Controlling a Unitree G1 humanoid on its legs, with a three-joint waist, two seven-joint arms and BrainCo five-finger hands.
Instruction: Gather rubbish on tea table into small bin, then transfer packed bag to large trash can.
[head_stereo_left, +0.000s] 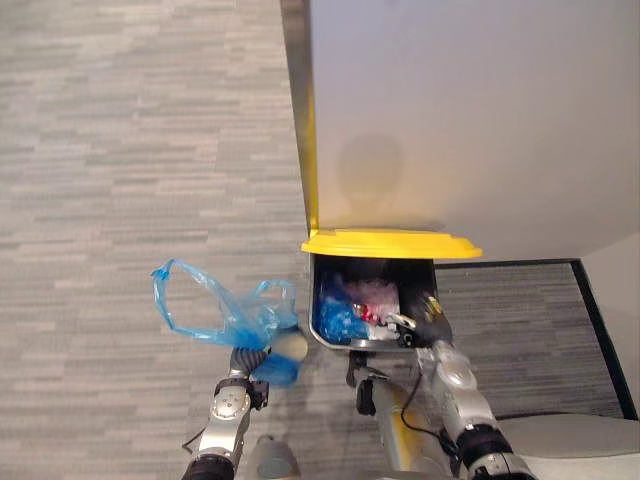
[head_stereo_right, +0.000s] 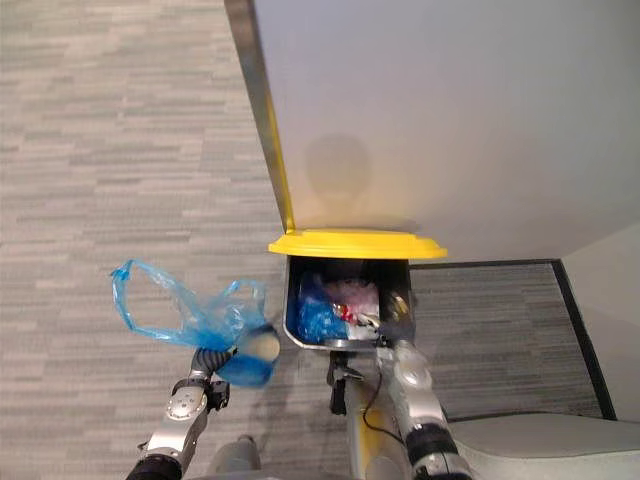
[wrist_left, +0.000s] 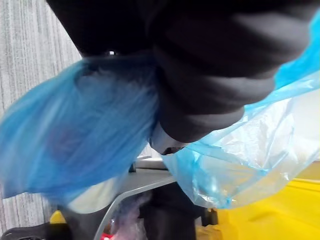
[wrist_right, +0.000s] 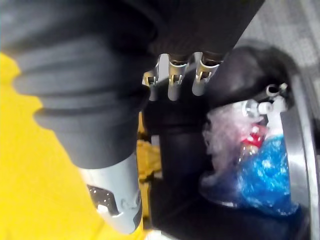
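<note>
the left hand (head_stereo_left: 258, 362) is carrying the blue rubbish bag (head_stereo_left: 225, 315) just left of the open yellow-lidded trash can (head_stereo_left: 390, 243), whose mouth is lying to the bag's right, while the right hand (head_stereo_left: 432, 327) is resting at the can's right rim; the left hand's grip is showing, closed on the bag

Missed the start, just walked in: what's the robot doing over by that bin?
The robot stands at a large trash can whose yellow lid is raised. Its left hand carries a blue plastic bag above the floor, just left of the can and not yet inside. The right hand is at the can's front rim. Some rubbish already lies in the can.
</note>
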